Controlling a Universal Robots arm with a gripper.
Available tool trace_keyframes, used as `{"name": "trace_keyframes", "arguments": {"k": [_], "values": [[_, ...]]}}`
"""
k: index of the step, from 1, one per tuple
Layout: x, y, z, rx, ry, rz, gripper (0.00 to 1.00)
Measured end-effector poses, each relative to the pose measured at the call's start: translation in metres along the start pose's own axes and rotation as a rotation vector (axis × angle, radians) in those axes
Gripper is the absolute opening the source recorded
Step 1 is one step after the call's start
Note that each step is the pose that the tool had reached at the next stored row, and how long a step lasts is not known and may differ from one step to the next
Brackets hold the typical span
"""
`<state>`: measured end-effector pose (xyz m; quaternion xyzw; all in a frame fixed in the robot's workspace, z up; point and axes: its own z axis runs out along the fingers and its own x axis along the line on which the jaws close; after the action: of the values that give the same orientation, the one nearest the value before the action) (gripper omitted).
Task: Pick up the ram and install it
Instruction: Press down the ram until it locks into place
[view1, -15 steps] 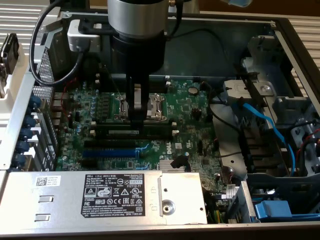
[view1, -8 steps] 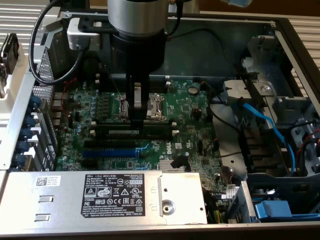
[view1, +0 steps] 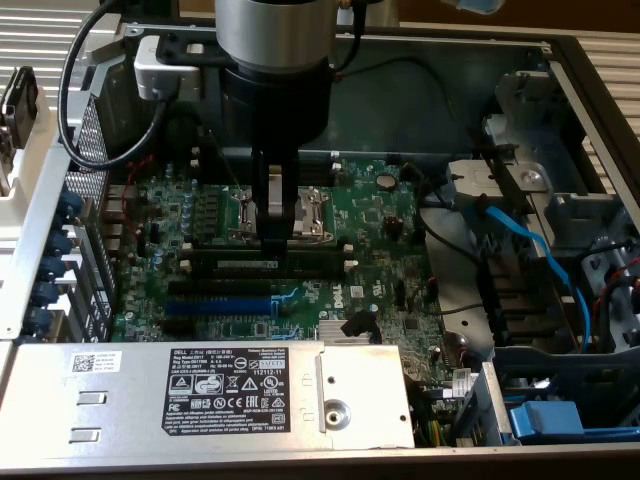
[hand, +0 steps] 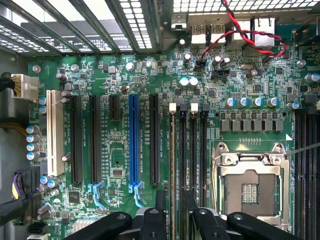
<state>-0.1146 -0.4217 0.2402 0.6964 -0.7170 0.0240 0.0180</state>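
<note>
Ram (view1: 262, 262): dark-green stick, seated upright in a black memory slot beside the CPU socket (view1: 285, 212) on the motherboard (view1: 380, 250). Fingers (view1: 272, 222) are spread, straddling it directly above.

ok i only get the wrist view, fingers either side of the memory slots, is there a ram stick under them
Observer: Yes. In the exterior view the ram stands on edge along the black slots, pale label showing, right under the open gripper.
Operator: anything hanging off the arm
Observer: A black cable loops out from the wrist toward the exterior view's left.
Operator: and the other side
Observer: A blue cable runs over the drive bay on the exterior view's right, apart from the gripper.
</note>
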Motion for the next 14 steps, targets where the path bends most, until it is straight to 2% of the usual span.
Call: {"name": "trace_keyframes", "arguments": {"k": [2,4,14], "values": [[0.0,0.0,0.0,0.0,0.0,0.0,0.25],[0.0,0.0,0.0,0.0,0.0,0.0,0.12],[-0.0004,-0.0003,-0.0001,-0.0001,0.0001,0.0,0.1]]}}
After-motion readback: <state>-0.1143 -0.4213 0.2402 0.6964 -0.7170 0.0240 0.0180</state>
